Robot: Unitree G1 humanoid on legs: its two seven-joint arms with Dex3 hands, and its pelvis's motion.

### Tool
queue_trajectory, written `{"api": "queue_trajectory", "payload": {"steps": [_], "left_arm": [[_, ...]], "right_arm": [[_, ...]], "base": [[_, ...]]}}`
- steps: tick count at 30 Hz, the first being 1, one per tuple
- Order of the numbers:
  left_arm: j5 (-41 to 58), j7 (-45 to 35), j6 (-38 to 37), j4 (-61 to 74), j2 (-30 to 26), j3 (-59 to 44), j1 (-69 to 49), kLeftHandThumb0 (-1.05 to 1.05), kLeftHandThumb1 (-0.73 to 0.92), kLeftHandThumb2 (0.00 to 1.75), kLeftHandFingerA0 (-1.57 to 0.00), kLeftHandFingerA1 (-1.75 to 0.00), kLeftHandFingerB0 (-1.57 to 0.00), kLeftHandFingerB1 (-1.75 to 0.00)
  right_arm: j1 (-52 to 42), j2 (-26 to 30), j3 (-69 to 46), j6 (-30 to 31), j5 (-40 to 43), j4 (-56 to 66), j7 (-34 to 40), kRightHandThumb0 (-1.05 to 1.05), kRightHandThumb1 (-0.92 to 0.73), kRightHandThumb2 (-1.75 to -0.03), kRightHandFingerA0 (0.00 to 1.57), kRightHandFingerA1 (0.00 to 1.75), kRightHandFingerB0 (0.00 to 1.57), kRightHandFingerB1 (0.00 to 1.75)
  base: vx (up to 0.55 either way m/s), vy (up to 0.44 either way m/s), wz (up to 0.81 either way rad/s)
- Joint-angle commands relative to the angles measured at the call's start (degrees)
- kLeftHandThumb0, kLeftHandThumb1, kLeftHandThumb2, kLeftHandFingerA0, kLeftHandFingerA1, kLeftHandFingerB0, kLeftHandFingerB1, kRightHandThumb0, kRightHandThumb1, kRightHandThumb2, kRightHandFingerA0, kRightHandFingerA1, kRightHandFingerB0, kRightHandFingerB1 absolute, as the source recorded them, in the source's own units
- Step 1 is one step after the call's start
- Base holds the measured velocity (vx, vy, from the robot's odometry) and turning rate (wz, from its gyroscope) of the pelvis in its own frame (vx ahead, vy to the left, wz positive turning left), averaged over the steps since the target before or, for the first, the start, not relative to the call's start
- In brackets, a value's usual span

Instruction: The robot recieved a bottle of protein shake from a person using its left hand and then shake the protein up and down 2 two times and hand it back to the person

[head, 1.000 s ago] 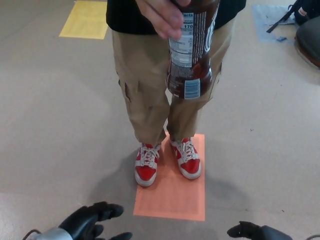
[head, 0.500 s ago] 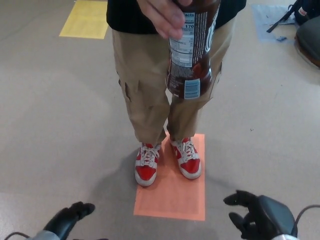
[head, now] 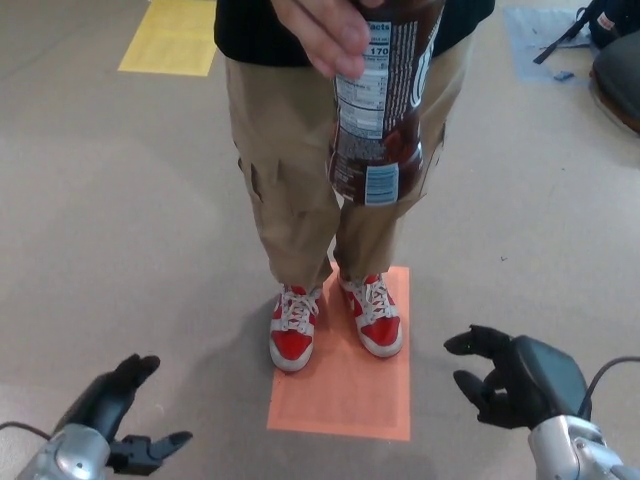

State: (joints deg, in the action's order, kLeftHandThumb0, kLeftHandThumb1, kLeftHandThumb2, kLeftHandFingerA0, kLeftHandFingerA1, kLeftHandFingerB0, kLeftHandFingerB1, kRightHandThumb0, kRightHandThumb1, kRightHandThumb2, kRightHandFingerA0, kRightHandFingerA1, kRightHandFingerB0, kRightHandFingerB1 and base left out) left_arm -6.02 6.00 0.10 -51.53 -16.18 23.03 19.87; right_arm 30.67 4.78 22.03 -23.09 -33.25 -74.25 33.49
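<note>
Bottle (head: 378, 110) of brown protein shake was held out at the top of the head view, gripped near its upper part by a person's hand (head: 322, 32) whose fingers were wrapped over the label. The bottle hung roughly upright, its base tilted slightly toward the camera, with a white nutrition panel and a small pale blue patch near the bottom. It was seen in front of the person's tan cargo trousers (head: 295, 170), well above the floor and well apart from both robot hands.

The left hand (head: 118, 410) was seen at the lower left edge, black fingers spread apart and nothing held in it; one finger was pointed up and forward, another was stretched out to the side. The right hand (head: 508, 378) was seen at the lower right, likewise released, with its fingers parted and curled loosely toward the middle of the picture, and nothing grasped. A cable (head: 608, 372) was looped beside its wrist.

The person was stood on an orange rectangular mat (head: 350, 400) in red and white trainers (head: 294, 330), both feet partly on the mat. A yellow mat (head: 175, 38) was laid on the grey floor (head: 110, 240) at the upper left, and dark objects were visible at the upper right corner, too cropped to be identified.
</note>
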Motion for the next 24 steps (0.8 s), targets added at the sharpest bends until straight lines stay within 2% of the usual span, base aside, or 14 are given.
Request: {"api": "queue_trajectory", "payload": {"steps": [1, 6, 7, 10, 14, 15, 16, 24], "left_arm": [[-9.93, 12.97, -22.51, -9.75, -1.68, 1.58, 4.67, -0.47, 0.46, 0.7, -0.29, -0.44, -0.07, -0.25], [-2.64, 11.29, -25.06, -11.34, 0.97, -5.36, 5.43, -0.36, 0.42, 0.63, -0.27, -0.41, -0.09, -0.22], [-2.49, 11.17, -24.95, -11.52, 0.95, -5.71, 5.68, -0.29, 0.49, 0.58, -0.29, -0.37, -0.06, -0.2], [-2.85, 10.88, -26.0, -12.45, 0.82, -6.39, 6.18, -0.21, 0.51, 0.57, -0.31, -0.37, -0.05, -0.2], [-3.06, 10.22, -27.15, -14.05, 1.23, -7.28, 6.98, -0.2, 0.51, 0.58, -0.29, -0.36, -0.04, -0.2], [-3.45, 10.01, -26.92, -14.47, 1.22, -7.12, 7.56, -0.23, 0.5, 0.64, -0.25, -0.39, -0.06, -0.17], [-3.84, 9.83, -26.9, -14.93, 1.2, -7.07, 8.03, -0.2, 0.54, 0.56, -0.26, -0.33, -0.02, -0.24], [-7.84, 11.04, -26.84, -18.24, 0.59, -5.75, 10.68, -0.24, 0.56, 0.59, -0.3, -0.36, -0.02, -0.2]], "right_arm": [[3.41, 2.65, -2.15, 3.86, 1.53, -0.88, 0.58, -0.46, -0.74, -0.7, 0.84, 0.59, 0.7, 0.45], [4.73, 3.0, -3.2, 3.66, 2.26, -0.92, -1.2, -0.47, -0.77, -0.69, 0.8, 0.57, 0.68, 0.43], [4.93, 3.11, -3.19, 3.69, 2.2, -0.94, -1.72, -0.47, -0.79, -0.69, 0.79, 0.57, 0.67, 0.43], [5.14, 3.2, -3.45, 3.33, 2.12, -0.98, -1.66, -0.46, -0.77, -0.68, 0.81, 0.55, 0.68, 0.43], [5.22, 3.18, -3.95, 3.01, 2.1, -1.01, -1.9, -0.46, -0.77, -0.68, 0.83, 0.54, 0.68, 0.43], [5.29, 3.12, -4.32, 2.79, 2.39, -1.0, -2.11, -0.46, -0.76, -0.67, 0.84, 0.54, 0.69, 0.43], [5.33, 3.05, -4.48, 2.72, 2.4, -0.99, -2.14, -0.46, -0.77, -0.67, 0.84, 0.53, 0.69, 0.43], [6.3, 2.48, -4.17, 3.71, 1.71, -1.09, -2.72, -0.48, -0.8, -0.65, 0.8, 0.52, 0.67, 0.41]], "base": [[0.0, 0.0, 0.0], [0.0, 0.0, 0.0], [0.0, 0.0, 0.0], [0.0, 0.0, 0.0], [0.0, 0.0, 0.0], [0.0, 0.0, 0.0], [0.0, 0.0, 0.0], [0.0, 0.0, 0.0]]}}
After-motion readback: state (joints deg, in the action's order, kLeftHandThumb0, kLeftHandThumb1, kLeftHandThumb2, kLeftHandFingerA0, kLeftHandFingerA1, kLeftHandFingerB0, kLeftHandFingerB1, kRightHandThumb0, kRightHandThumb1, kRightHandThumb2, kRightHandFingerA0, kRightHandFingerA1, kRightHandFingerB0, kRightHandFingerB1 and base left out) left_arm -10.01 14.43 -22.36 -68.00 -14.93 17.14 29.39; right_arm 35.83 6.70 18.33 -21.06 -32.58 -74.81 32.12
